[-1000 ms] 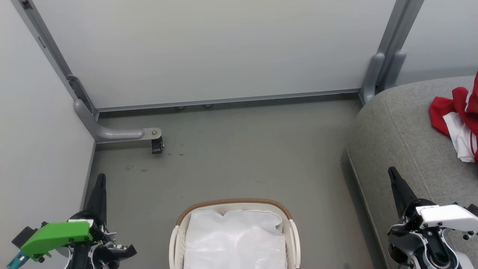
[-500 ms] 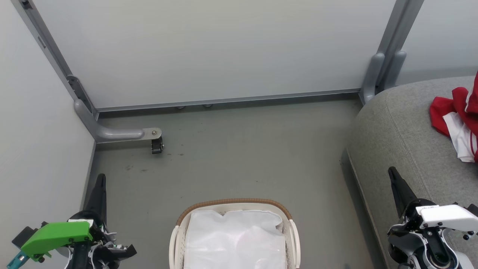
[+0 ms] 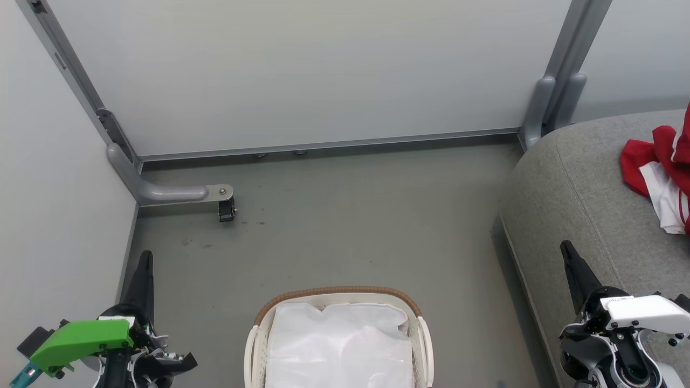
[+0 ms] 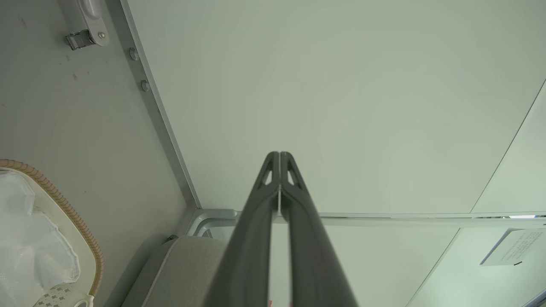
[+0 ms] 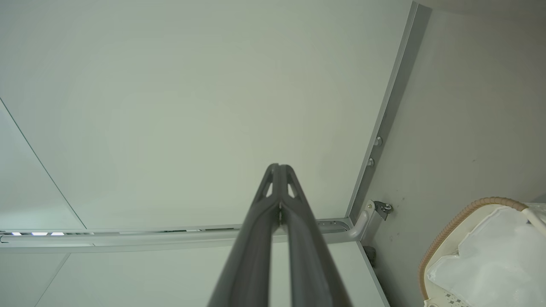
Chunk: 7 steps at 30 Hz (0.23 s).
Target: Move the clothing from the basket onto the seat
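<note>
Clothing [image 3: 655,167] is on the seat [image 3: 582,205] - a red bunch with white parts, lying on top of the grey cushion at the far right of the head view and cut off by that edge. Seat's rounded front corner sits near the grey upright post [image 3: 560,81] of the panel frame. Basket [image 3: 337,291] stands on the floor [image 3: 350,215] at bottom centre, brown woven rim facing the panels, with a crumpled white liner sheet [image 3: 339,345] spread inside it; a strip of bare floor lies between basket and seat. Both pincers are closed and empty - left gripper [image 3: 144,258] is at lower left beside the side panel, left of the basket, its 2 dark fingers pressed together and pointing up the view; right gripper [image 3: 566,249] is at lower right over the seat's front edge, fingers likewise together. Each wrist view shows its own fingertips meeting in front of pale panels. A grey frame foot with a small black caster [image 3: 226,209] stands on the floor at the far left corner, well apart from the basket.
</note>
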{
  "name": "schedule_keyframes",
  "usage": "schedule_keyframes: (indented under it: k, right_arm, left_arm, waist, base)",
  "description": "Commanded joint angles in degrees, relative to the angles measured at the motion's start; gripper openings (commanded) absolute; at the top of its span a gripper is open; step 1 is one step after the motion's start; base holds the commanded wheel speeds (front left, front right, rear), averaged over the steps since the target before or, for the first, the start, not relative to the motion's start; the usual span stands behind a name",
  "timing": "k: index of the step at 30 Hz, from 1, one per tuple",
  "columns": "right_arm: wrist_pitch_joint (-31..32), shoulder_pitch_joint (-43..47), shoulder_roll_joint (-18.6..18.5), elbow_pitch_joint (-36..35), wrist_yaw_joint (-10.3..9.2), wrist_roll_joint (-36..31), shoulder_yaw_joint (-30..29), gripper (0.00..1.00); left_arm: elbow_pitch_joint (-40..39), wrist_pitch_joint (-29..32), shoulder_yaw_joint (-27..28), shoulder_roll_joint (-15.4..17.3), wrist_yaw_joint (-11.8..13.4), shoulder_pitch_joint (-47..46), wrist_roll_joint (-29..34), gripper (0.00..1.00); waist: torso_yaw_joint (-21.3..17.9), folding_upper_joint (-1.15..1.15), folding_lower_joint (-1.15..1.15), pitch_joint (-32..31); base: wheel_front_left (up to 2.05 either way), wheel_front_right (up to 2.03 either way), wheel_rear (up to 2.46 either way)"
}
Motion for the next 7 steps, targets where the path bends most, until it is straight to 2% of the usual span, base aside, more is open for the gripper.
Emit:
schedule_keyframes:
  k: [1, 7]
  right_arm:
    - [0.18, -0.15, -0.16, -0.17, 0.0, 0.2, -0.12, 0.0]
    - [0.18, -0.15, -0.16, -0.17, 0.0, 0.2, -0.12, 0.0]
  left_arm:
    - [-0.11, 0.16, 0.14, 0.38, -0.25, -0.69, -0.2, 0.0]
    - [-0.1, 0.16, 0.14, 0.38, -0.25, -0.69, -0.2, 0.0]
  waist:
    - [0.0, 0.0, 0.0, 0.0]
    - [0.0, 0.0, 0.0, 0.0]
  base:
    - [0.0, 0.0, 0.0]
    - [0.0, 0.0, 0.0]
